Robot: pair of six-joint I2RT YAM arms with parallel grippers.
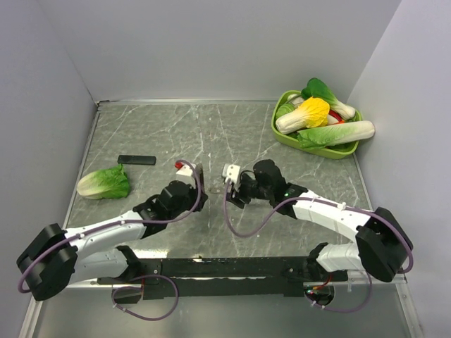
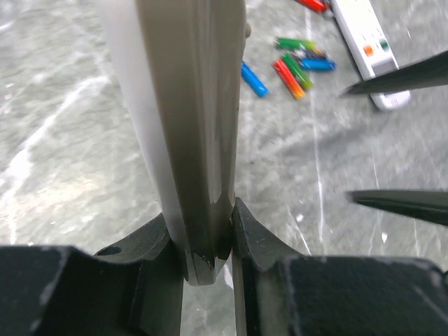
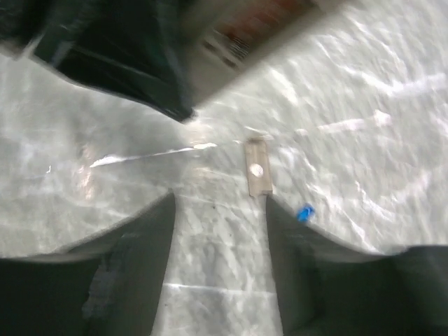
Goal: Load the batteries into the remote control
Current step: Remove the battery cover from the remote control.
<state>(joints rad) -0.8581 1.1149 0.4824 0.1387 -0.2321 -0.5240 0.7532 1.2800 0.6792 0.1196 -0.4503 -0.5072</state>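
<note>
The remote control (image 2: 199, 133) is in the left gripper (image 2: 204, 213), pinched by its lower end. The fingers press on both flat sides, and the wrist camera sees it edge-on, white face left, grey-beige back right. From above, it sits near the middle of the table (image 1: 211, 134), between the two arms.

Just beyond it lie the batteries (image 2: 292, 68), a loose scatter of green, red-orange and blue on the marble. They are close beside the wider white remote (image 2: 367, 45) and none is in either gripper.

The right gripper (image 3: 220, 199) faces the left one with its fingers (image 3: 133, 273) spread and nothing between them. Under it on the table lies a small flat beige piece (image 3: 257, 168), with a blue bit (image 3: 305, 212) near it, too blurred to name.

Further out there is a black bar (image 1: 136, 160) and a lettuce (image 1: 104, 183) on the left. A green basket (image 1: 282, 134) of vegetables sits in the far right corner.
</note>
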